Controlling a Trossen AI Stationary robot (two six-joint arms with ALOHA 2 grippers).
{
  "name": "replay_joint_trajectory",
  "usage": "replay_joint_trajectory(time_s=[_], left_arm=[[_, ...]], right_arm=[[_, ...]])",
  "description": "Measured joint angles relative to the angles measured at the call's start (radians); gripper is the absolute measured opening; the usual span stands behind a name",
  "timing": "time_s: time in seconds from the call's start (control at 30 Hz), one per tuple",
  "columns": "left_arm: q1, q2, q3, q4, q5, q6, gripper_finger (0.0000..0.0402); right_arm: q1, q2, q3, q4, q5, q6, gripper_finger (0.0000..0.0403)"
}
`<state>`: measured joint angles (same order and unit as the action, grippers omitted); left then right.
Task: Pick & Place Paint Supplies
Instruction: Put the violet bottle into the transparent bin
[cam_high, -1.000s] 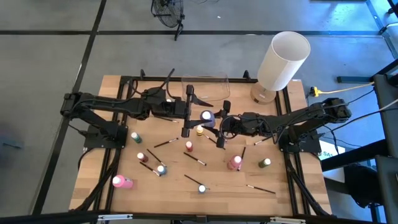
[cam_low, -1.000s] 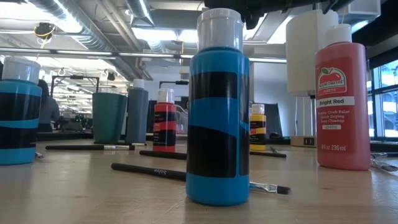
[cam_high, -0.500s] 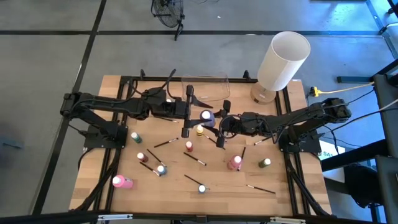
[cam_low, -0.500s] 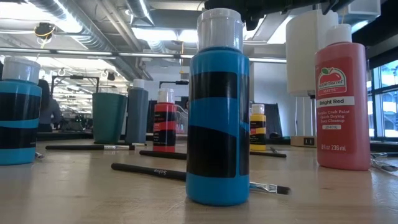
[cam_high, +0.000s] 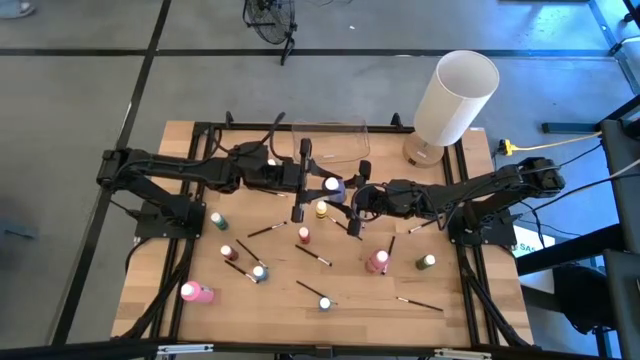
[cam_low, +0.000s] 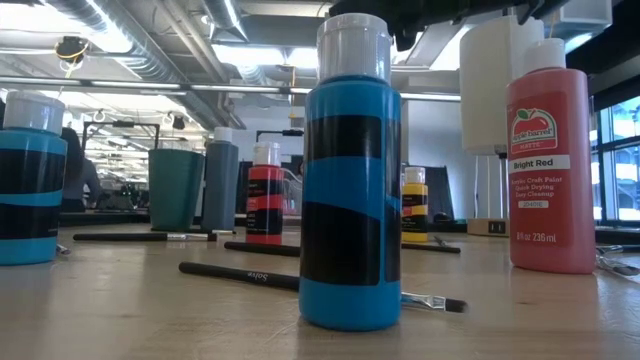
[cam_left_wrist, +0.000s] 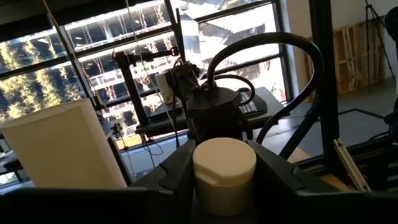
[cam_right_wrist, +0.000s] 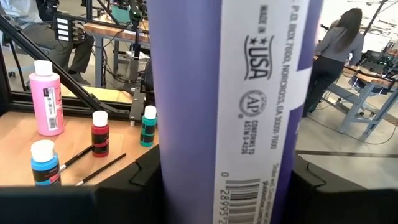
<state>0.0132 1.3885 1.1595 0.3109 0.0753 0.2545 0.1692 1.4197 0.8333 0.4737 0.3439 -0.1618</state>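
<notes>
A purple paint bottle (cam_high: 338, 189) with a white cap (cam_high: 329, 185) is held up over the middle of the table, between both arms. My right gripper (cam_high: 352, 197) reaches it from the right and is shut on its body (cam_right_wrist: 230, 93). My left gripper (cam_high: 316, 185) comes from the left, its fingers on either side of the cap (cam_left_wrist: 224, 168). More small bottles stand on the wood: yellow (cam_high: 321, 209), red (cam_high: 303, 236), pink (cam_high: 378, 262) and blue (cam_low: 350, 190). Thin dark paintbrushes (cam_high: 312, 256) lie among them. My left gripper pinches the white cap (cam_left_wrist: 205, 177) at the bottle's top between its two fingers (cam_left_wrist: 177, 174), which come in level from the table's left. The cap stands upright between them. My right gripper pinches the bottle's purple labelled body (cam_right_wrist: 186, 124) between its fingers, roughly level from the table's right. The bottle stands upright in the hold, clear of the table.
A clear rectangular container (cam_high: 330, 140) stands just beyond the grippers at the far side. A large white cylinder (cam_high: 455, 95) is at the far right corner. A pink bottle (cam_high: 195, 292) stands near the front left, a green one (cam_high: 425, 262) stands front right.
My left gripper's fingers have drawn in onto the bottle's cap. Both arms and the purple bottle have stayed in place.
</notes>
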Motion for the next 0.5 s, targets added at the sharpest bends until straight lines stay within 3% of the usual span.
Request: replay_joint_trajectory(time_s=[0.13, 0.5], left_arm=[[0.0, 0.001, -0.001, 0.0, -0.001, 0.004, 0.0117], [0.002, -0.03, -0.004, -0.068, -0.063, 0.03, 0.0117]], right_arm=[[0.0, 0.0, 0.0, -0.004, 0.011, 0.002, 0.0221], [0.029, -0.012, 0.003, -0.112, 0.237, 0.08, 0.0296]])
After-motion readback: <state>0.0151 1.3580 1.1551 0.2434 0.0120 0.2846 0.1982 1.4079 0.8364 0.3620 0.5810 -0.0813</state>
